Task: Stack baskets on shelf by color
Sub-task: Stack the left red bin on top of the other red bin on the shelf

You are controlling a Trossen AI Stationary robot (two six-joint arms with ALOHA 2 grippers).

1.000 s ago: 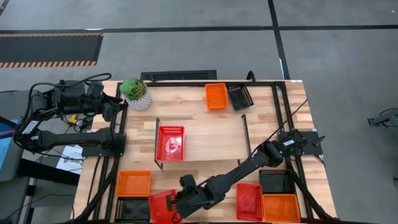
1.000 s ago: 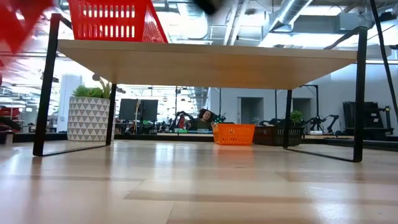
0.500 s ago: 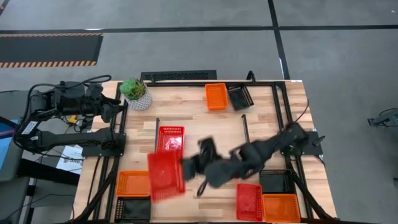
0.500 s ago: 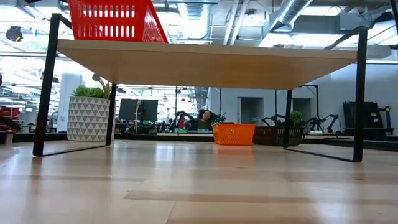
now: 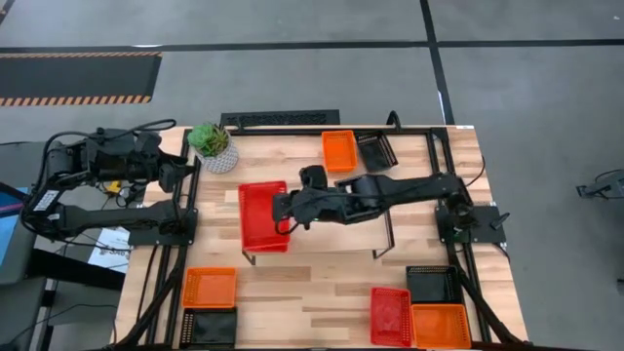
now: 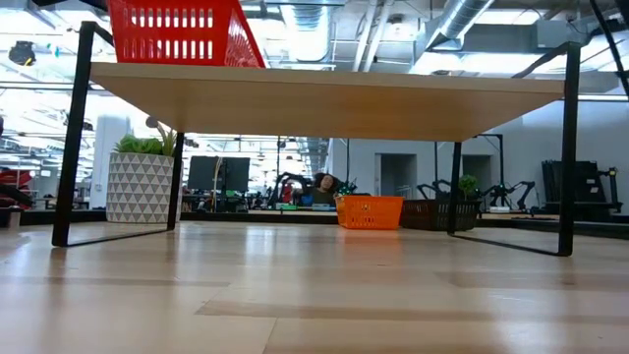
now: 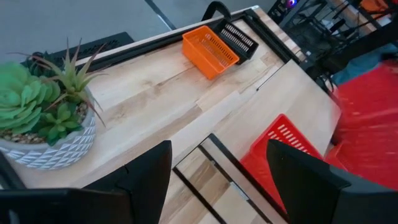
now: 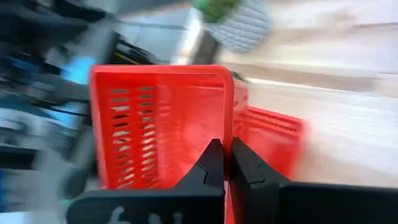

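At the tabletop's (image 5: 331, 292) far-left corner: white pot with green plant (image 5: 214, 144), and beside it the left pincer (image 5: 187, 164), parked off the edge with fingers spread wide, holding nothing.

Near-left corner: one orange basket (image 5: 210, 288), one black basket (image 5: 211, 325) just in front of it.

On the shelf (image 5: 331, 219), left end: red basket (image 5: 263, 216) gripped by its rim in the right pincer (image 5: 285, 210), fingers clenched on it. The right wrist view shows this basket (image 8: 161, 124) above a second red basket (image 8: 273, 134) on the shelf; whether the two touch cannot be told. The low view shows a red basket (image 6: 182, 31) standing on the shelf's (image 6: 324, 93) left end.

Far edge, right of centre: orange basket (image 5: 339, 151) and black basket (image 5: 376, 151) side by side.

Near-right corner: red basket (image 5: 390, 315), black basket (image 5: 433, 285), orange basket (image 5: 440, 326) grouped together.
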